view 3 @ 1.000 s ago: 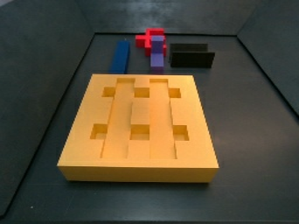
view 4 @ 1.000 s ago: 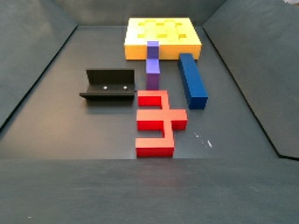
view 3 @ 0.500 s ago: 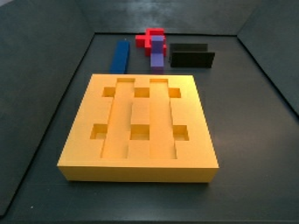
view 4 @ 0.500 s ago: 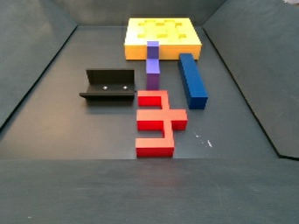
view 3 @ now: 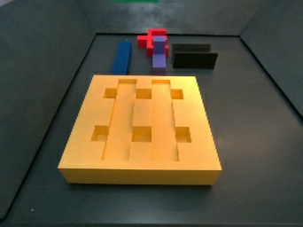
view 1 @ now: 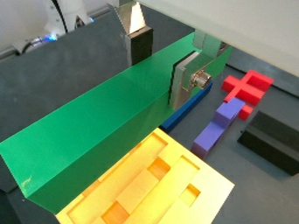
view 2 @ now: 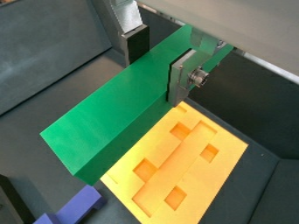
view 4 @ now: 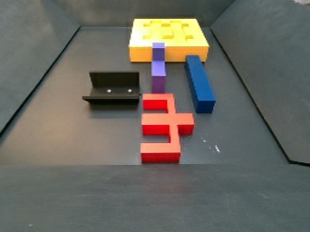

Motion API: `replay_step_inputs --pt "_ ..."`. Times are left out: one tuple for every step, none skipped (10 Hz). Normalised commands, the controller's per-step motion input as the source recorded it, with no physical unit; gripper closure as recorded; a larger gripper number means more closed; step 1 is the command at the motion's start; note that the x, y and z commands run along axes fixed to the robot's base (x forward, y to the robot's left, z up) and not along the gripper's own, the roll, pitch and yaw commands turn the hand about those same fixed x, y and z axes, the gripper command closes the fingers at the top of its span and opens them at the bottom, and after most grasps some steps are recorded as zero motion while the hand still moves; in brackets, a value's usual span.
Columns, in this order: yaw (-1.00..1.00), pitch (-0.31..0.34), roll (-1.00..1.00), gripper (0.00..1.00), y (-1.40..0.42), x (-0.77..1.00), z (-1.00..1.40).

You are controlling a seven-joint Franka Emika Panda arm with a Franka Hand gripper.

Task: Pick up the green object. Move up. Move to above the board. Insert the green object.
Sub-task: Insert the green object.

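Observation:
In both wrist views my gripper (view 1: pixel 163 63) (view 2: pixel 158 59) is shut on the green object (view 1: pixel 105 122) (view 2: pixel 111 118), a long plain green bar clamped across its width between a dark pad and a silver plate. The bar hangs in the air, level. Below it lies the board (view 1: pixel 163 184) (view 2: pixel 193 175), orange-yellow with grooves and square holes, partly covered by the bar. Both side views show the board (view 3: pixel 148 113) (view 4: pixel 140 45) whole with nothing in its holes. The gripper is out of both side views; only a thin green strip (view 3: pixel 140 2) shows at an upper edge.
On the dark floor beyond the board lie a blue bar (view 3: pixel 122 56) (view 4: pixel 200 83), a purple bar (view 3: pixel 159 56) (view 4: pixel 159 65) and a red cross-shaped piece (view 3: pixel 154 37) (view 4: pixel 164 127). The black fixture (view 3: pixel 196 58) (view 4: pixel 111 88) stands beside them. Dark walls enclose the floor.
A thin green strip has appeared at the upper edge of a side view. The pieces on the floor and the board have not moved.

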Motion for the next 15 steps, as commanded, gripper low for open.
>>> replay_step_inputs --pt "0.03 -0.131 0.11 1.00 -0.06 0.00 -0.95" --pt "0.06 -0.129 0.13 1.00 -0.11 -0.07 -0.96" --pt "0.07 -0.060 0.27 1.00 -0.08 -0.21 -0.86" --pt "0.02 -0.011 0.28 1.00 -0.05 -0.25 -0.82" --pt "0.00 -0.013 0.25 1.00 -0.07 -0.21 -0.90" --pt "0.00 -0.020 0.24 1.00 -0.09 -0.18 -0.92" --pt "0.00 -0.040 0.20 1.00 -0.19 -0.01 -0.86" --pt "0.00 0.000 0.15 1.00 -0.18 0.00 -0.67" --pt "0.00 0.060 0.19 1.00 -0.15 0.13 -0.62" --pt "0.00 0.117 0.22 1.00 -0.16 0.07 -0.60" --pt "0.00 0.057 0.13 1.00 -0.06 0.00 -0.42" --pt "0.00 0.020 0.10 1.00 0.00 0.00 -0.22" --pt "0.00 0.000 0.00 1.00 0.00 0.00 -0.03" --pt "0.00 -0.006 0.07 1.00 -0.06 0.00 -0.42" --pt "0.00 -0.007 0.03 1.00 -0.02 0.00 -0.35"
